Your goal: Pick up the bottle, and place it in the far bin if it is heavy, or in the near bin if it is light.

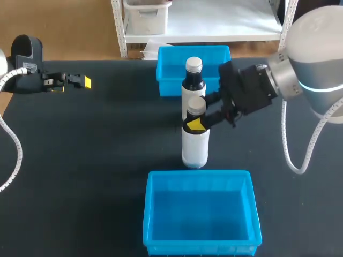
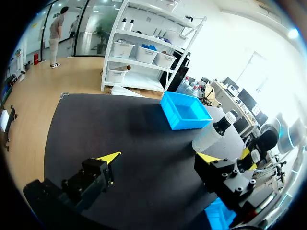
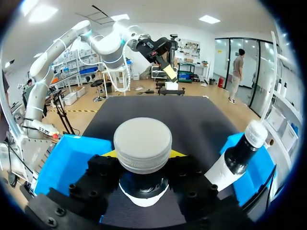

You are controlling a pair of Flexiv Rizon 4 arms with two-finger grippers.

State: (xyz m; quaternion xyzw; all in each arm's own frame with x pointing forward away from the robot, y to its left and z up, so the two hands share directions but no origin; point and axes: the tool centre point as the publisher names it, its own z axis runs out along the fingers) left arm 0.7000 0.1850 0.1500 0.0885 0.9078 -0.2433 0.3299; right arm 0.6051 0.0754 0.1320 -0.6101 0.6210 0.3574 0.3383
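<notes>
The right gripper (image 1: 197, 124) is pinching the neck of the bottle (image 1: 195, 147), which is standing upright between the two bins. A second bottle (image 1: 193, 83) is standing just beside it at 12 o'clock, blocking the straight line to the far bin (image 1: 166, 53). The near bin (image 1: 150, 214) is sitting at 6 o'clock. The left gripper (image 1: 80, 82) is hanging with fingers spread at 10 o'clock, well apart.
</notes>
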